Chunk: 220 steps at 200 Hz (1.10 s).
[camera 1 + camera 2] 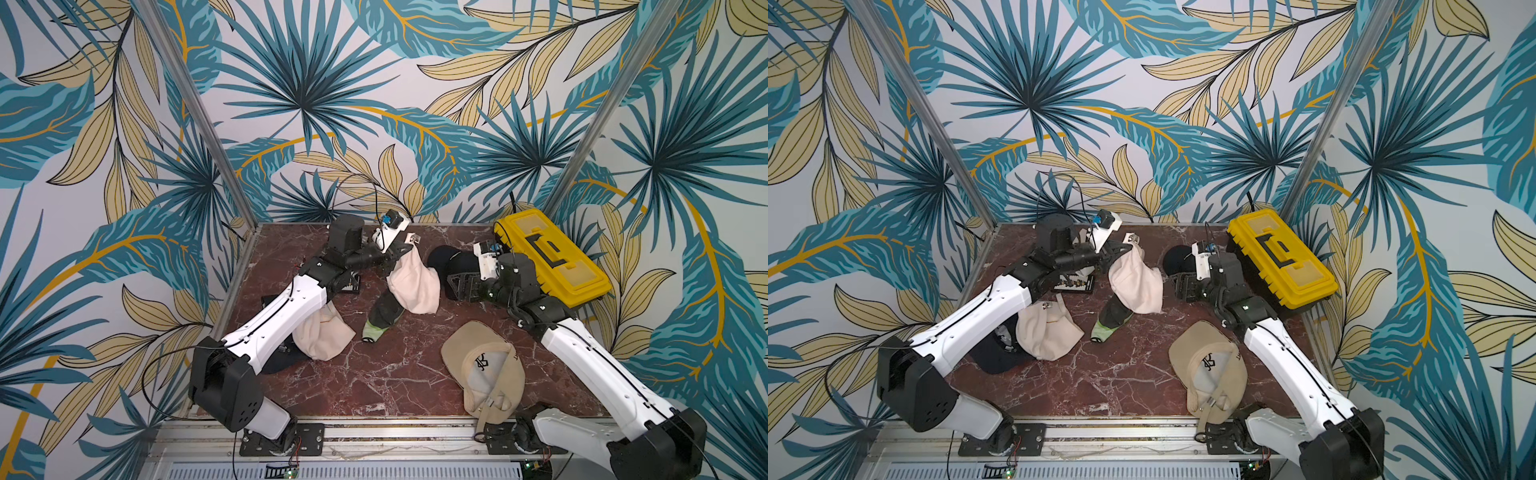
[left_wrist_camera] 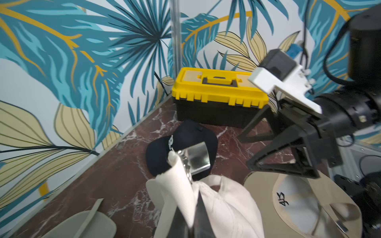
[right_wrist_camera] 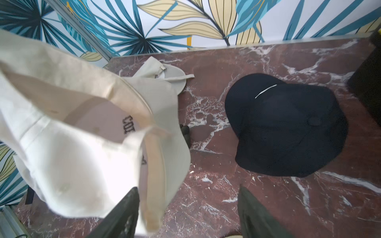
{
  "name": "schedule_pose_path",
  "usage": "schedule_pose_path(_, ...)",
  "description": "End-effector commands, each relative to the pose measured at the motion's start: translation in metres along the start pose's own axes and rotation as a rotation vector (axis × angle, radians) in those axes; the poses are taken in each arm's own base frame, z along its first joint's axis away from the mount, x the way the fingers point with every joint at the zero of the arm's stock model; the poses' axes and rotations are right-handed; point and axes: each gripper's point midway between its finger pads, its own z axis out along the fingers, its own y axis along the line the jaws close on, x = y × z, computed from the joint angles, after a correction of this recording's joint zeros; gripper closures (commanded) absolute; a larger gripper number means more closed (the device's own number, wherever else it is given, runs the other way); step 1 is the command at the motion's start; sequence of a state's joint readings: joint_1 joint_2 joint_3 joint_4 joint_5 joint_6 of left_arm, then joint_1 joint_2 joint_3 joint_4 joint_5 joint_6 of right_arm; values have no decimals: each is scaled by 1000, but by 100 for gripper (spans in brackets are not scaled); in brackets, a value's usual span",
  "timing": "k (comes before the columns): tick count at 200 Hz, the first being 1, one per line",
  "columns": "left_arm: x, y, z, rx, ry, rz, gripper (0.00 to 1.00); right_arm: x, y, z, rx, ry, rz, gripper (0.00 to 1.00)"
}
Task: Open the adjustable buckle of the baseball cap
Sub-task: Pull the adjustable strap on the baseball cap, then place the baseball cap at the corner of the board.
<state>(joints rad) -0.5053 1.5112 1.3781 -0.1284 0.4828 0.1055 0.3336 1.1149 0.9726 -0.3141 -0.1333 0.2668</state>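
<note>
The left gripper is pinched shut on the strap of the cream cap; the cap hangs from it over the back part of the red stone table; the shiny buckle sits on the strap just past the gripper. The right gripper has its jaws wide apart with nothing in them; it is close beside the cap.

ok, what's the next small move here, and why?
Probably lower the left gripper and set the cream cap down: it's shut on the strap by the buckle, whose flap looks lifted, and the right gripper stands open, clear of it.
</note>
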Motion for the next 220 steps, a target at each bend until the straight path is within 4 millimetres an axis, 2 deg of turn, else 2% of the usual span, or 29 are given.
schedule_pose_path(1,-34,44,-13,-226,-72,-2,100,0,0,-4,-11,-35,-1,25)
schedule_pose_path(20,-47,76,-24,-355,-94,-2,100,2,6,-8,-54,-59,-10,25)
schedule_pose_path(63,-74,175,-68,-626,-181,-59,100,16,14,-2,-113,-8,-9,26)
schedule_pose_path(68,-77,185,-73,-648,-189,-58,100,10,16,-1,-126,-37,-13,27)
schedule_pose_path(84,-79,222,-88,-742,-195,-59,100,11,18,2,-140,-36,-5,27)
schedule_pose_path(102,-69,261,-100,-839,-170,-47,100,13,21,4,-163,-29,-1,27)
schedule_pose_path(133,-28,325,-133,-995,-105,-91,100,18,17,7,-144,-12,0,28)
schedule_pose_path(159,25,357,-162,-1070,-31,-167,100,25,3,10,-71,0,18,28)
schedule_pose_path(173,56,361,-168,-1078,17,-215,100,26,-5,11,-32,-6,26,28)
schedule_pose_path(191,95,356,-161,-1029,78,-267,99,27,-9,13,-12,-1,8,28)
schedule_pose_path(200,111,352,-156,-996,102,-290,92,27,-13,14,14,2,15,28)
schedule_pose_path(212,131,346,-153,-982,136,-317,72,23,-20,15,58,-8,35,27)
schedule_pose_path(220,142,342,-152,-979,151,-332,65,30,-24,15,80,26,43,27)
